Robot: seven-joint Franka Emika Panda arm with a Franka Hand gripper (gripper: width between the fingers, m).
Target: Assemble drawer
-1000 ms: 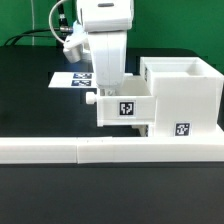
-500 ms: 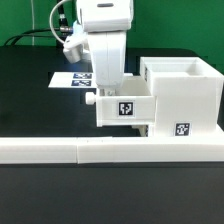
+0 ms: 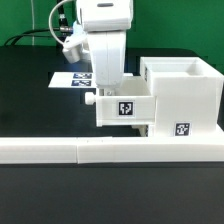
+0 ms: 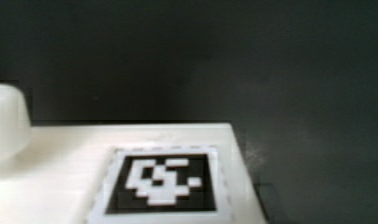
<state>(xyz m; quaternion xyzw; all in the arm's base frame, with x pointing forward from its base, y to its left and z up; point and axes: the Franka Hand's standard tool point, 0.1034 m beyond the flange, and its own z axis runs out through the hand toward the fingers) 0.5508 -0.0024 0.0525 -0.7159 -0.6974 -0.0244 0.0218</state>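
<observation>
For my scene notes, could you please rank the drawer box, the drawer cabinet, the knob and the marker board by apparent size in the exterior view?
1. Drawer cabinet, largest.
2. Drawer box.
3. Marker board, though the arm hides part and it lies farther back, so unsure.
4. Knob, smallest.

Your exterior view faces the table [image 3: 30, 90] from low in front, while the wrist view looks down close onto the drawer's tagged panel [image 4: 168, 180].

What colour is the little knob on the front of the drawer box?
White, like the drawer box itself; the knob shows best in the exterior view.
</observation>
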